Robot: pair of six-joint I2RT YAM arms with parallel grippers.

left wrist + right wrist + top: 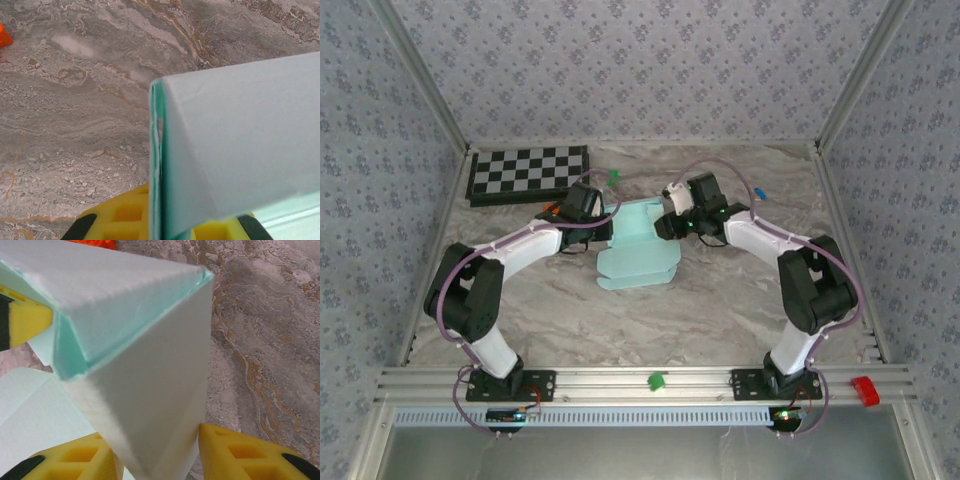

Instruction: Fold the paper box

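The pale light-blue paper box (638,248) lies mid-table, its far end raised into walls and its rounded flaps flat toward the near side. My left gripper (607,222) holds the box's left wall. In the left wrist view a doubled upright panel (235,145) stands pinched between the yellow pads (117,217), with the gripper (167,227) shut on it. My right gripper (666,224) is closing on the right wall. In the right wrist view the folded corner (150,390) fills the gap between the yellow fingers (240,452), with the gripper (160,462) not yet shut on it.
A black-and-white checkerboard (528,172) lies at the back left. Small pieces lie nearby: green (613,180), orange (548,210) (4,36), and a pink-blue one (760,193). The front rail carries a green tab (657,381) and a red tab (863,391).
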